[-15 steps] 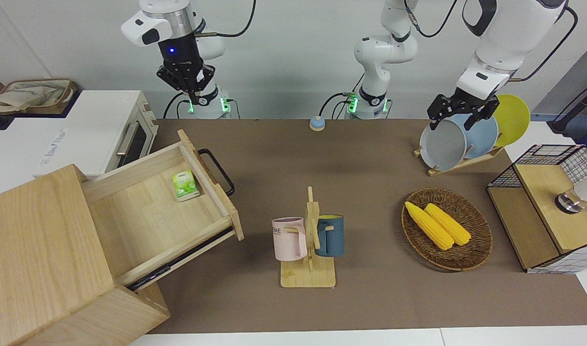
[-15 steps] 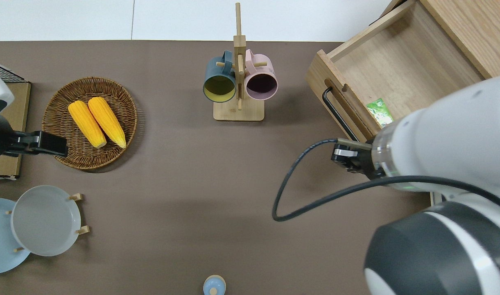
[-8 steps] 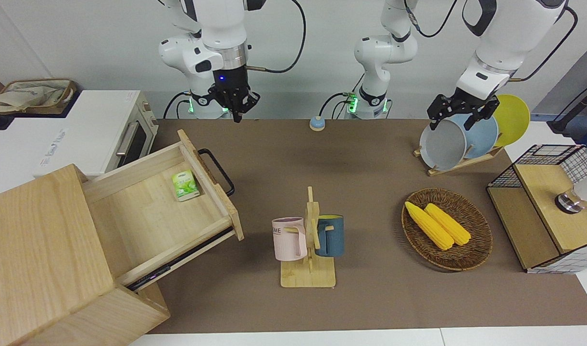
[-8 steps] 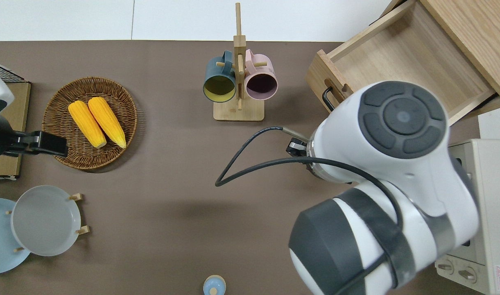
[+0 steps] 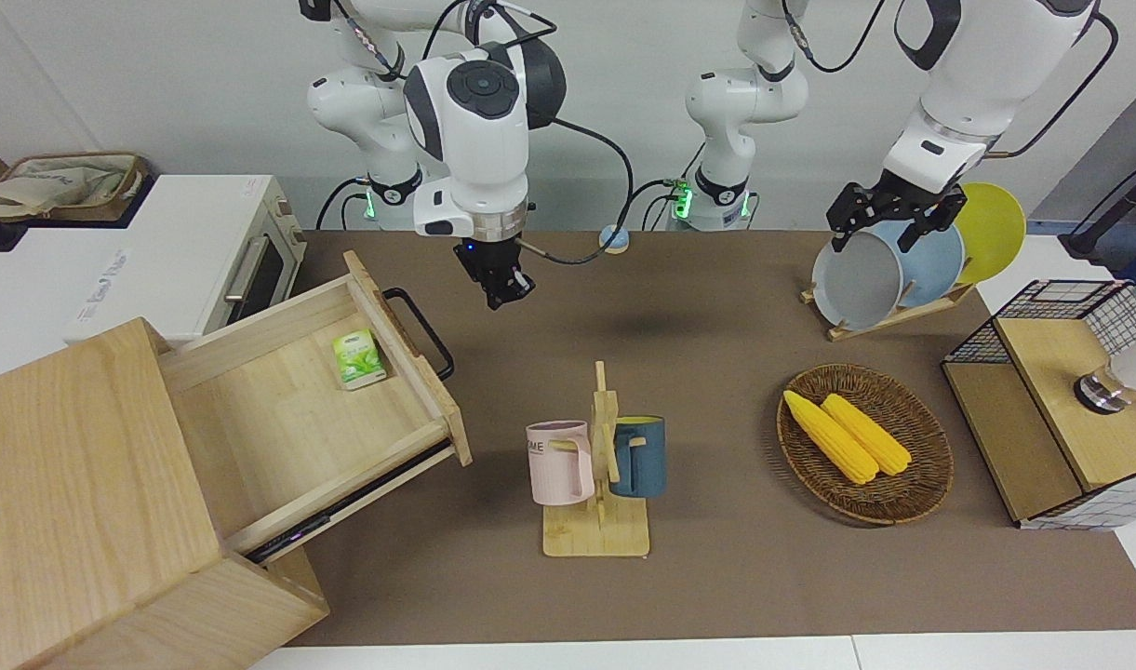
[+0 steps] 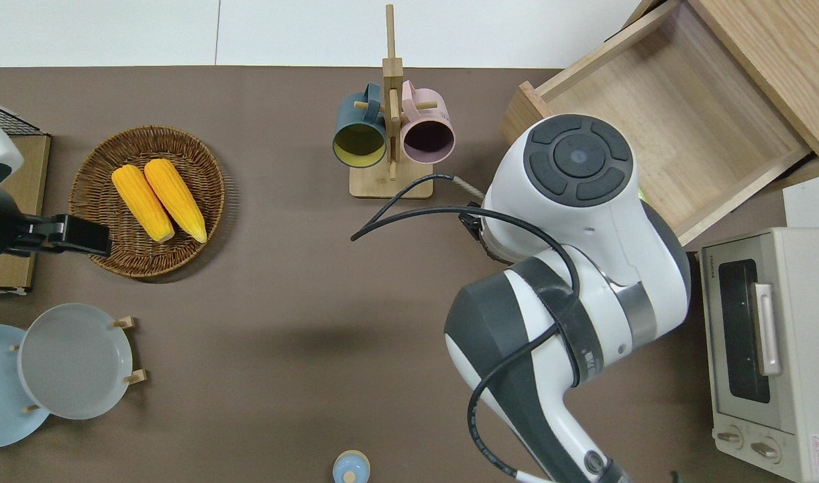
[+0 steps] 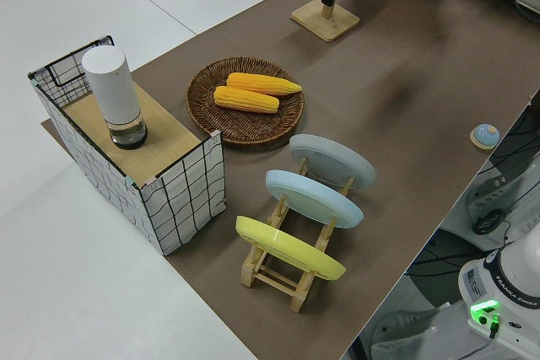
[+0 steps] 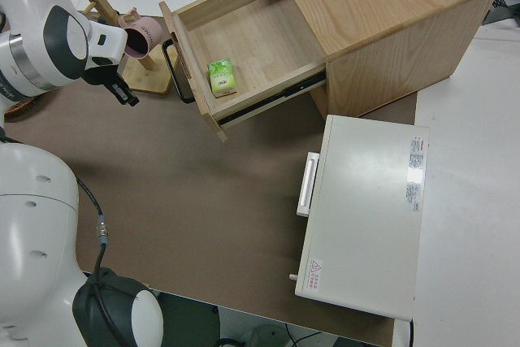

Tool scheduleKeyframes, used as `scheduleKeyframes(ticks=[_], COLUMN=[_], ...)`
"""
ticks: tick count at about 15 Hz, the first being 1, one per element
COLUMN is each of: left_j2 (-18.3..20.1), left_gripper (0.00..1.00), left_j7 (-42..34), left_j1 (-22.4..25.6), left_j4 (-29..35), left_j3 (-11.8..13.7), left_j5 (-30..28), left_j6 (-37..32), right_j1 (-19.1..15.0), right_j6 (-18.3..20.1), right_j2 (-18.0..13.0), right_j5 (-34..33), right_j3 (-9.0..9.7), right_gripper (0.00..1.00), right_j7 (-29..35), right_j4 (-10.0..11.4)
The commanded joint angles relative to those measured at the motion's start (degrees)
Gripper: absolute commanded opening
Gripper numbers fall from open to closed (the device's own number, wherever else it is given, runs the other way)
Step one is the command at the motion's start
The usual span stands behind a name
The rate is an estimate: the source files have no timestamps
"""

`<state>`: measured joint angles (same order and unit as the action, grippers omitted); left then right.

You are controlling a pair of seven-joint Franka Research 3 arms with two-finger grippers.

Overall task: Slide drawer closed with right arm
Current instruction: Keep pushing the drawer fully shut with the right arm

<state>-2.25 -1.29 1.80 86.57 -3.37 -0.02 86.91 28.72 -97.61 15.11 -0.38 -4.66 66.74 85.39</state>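
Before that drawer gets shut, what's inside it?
One small green packet lies in the drawer, against its front panel. The rest shows bare wood; the part inside the cabinet is hidden.

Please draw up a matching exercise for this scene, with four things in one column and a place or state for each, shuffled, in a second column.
Column one:
1. drawer
2. green packet
3. corn cobs
4. pink mug

Column two:
A. lying in the wicker basket
B. hanging on the wooden mug stand
C. pulled out of the cabinet
D. lying inside the drawer, against its front panel

Right pairs: 1-C, 2-D, 3-A, 4-B
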Motion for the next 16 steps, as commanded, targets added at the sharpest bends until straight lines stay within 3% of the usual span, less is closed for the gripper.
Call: scheduleKeyframes(ticks=[1,9,16], left_j2=[-0.65,-0.65,-0.65], left_gripper=[0.99,0.99,0.99], left_j7=[-0.47,-0.56,-0.56], left_j1=[0.31,0.31,0.31], left_j4=[-1.49,-1.40,-1.40], left_j3=[-0.40,-0.40,-0.40], left_j5=[0.98,0.98,0.98], left_j6=[-1.13,-1.13,-1.13], right_j1=[-2.26,-4.99,-7.10], right_j6=[-2.14,-8.64,-9.09], right_j2=[1.59,3.08,5.54], right_j5=[-0.41,-0.32,-0.41], right_j3=[0.18,0.00,0.00], right_gripper=[0.000,0.000,0.000], right_j7=[2.08,1.11,-3.80], right_j4=[-0.58,0.30,-0.31])
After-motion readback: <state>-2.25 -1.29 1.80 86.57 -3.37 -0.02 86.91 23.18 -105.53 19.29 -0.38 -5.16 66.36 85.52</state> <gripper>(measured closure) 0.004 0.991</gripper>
